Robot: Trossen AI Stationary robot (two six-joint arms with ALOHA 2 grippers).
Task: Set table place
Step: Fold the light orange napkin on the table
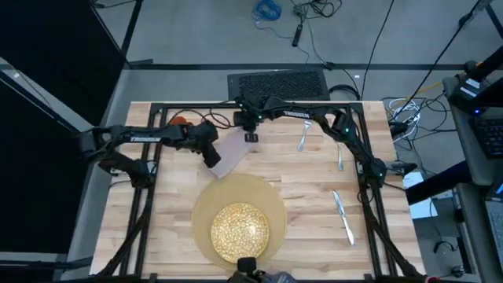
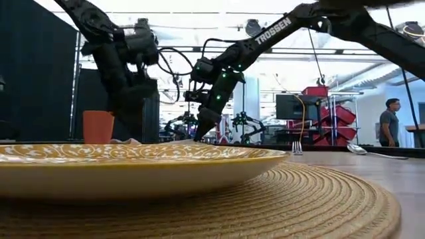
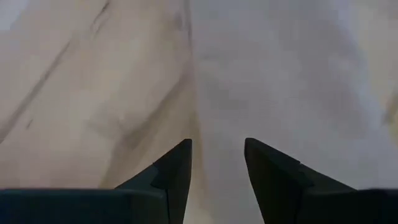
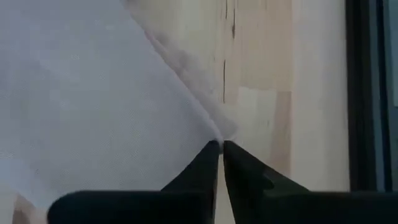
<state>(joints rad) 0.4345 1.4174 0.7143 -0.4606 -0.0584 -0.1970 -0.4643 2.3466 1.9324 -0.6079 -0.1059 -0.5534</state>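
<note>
Your two hands are both at the napkin (image 1: 230,151), which lies flat on the surface (image 1: 306,196) toward the far side, just beyond the mat (image 1: 236,206).

Your left hand (image 1: 212,158) has its arm reaching in from the left edge and sits at the napkin's near left corner. In the left wrist view its two fingers (image 3: 176,168) stand apart with a clear gap between them, poised over the napkin's left edge where cloth meets wood; nothing is held between them.

Your right hand (image 1: 251,137) has its arm stretched across the far edge of the surface from the right. It points down at the napkin's far right corner. In the right wrist view its fingertips (image 4: 210,158) are pressed together right at the tip of that corner; you cannot quite tell whether cloth is pinched between them or they only touch its edge.

The plate (image 1: 239,229) sits on the mat at the near middle of the surface. The cup (image 1: 180,120) stands at the far left, behind your left arm; in the low view it shows beside that arm. The fork (image 1: 303,135) lies at the far right of centre, and the spoon (image 1: 339,157) lies near it, further right. The knife (image 1: 343,217) lies well to the right of the mat, apart from the other cutlery.

In the low view a person (image 2: 390,126) stands in the room beyond the surface.
</note>
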